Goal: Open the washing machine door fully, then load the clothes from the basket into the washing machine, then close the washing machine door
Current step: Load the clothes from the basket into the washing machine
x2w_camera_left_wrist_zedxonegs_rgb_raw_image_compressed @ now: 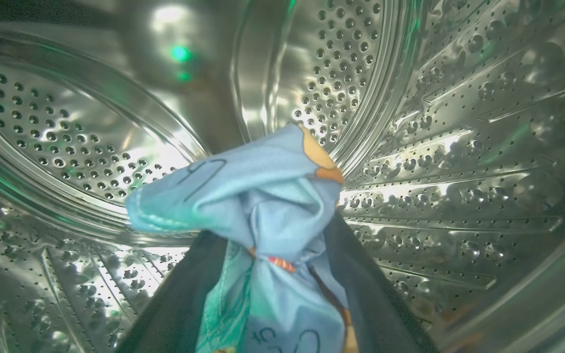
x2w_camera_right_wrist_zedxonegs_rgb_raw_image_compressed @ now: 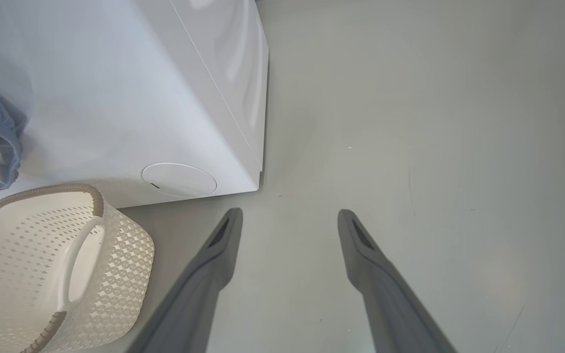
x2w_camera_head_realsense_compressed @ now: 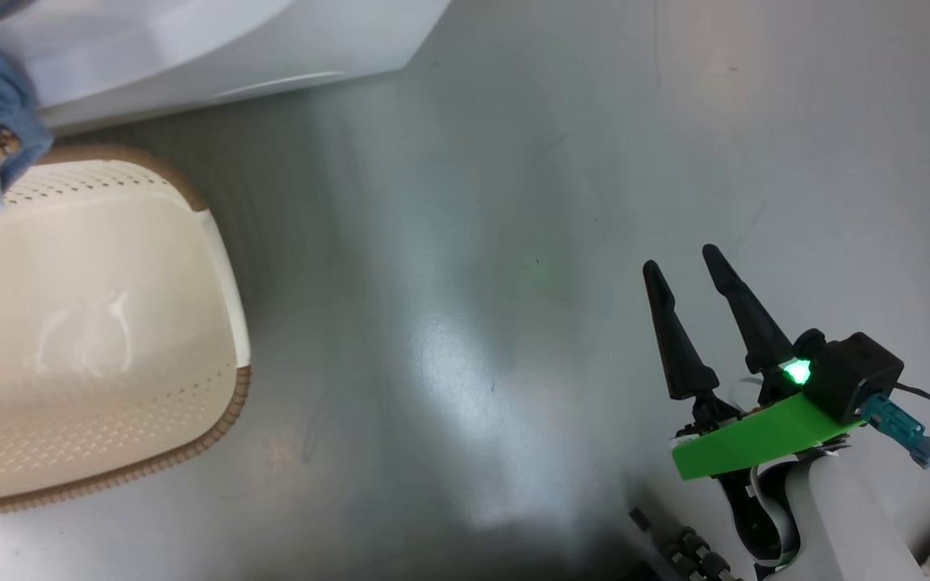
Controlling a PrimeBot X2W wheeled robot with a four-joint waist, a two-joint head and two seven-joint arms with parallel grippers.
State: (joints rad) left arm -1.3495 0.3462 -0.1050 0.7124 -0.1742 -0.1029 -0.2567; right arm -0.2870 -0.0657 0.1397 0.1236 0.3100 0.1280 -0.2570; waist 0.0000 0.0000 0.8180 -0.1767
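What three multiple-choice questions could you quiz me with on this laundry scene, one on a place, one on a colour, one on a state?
1. Where is the blue cloth between the left gripper's fingers?
A. on the floor
B. inside the steel drum
C. on a shelf

2. What colour is the basket's rim?
A. brown
B. green
C. black

3. How is the right gripper?
A. shut on cloth
B. shut on a handle
C. open, holding nothing

Answers:
1 B: perforated steel surrounds the cloth.
2 A: a brown woven-look band edges the cream walls.
3 C: its fingers stand apart with nothing between them.
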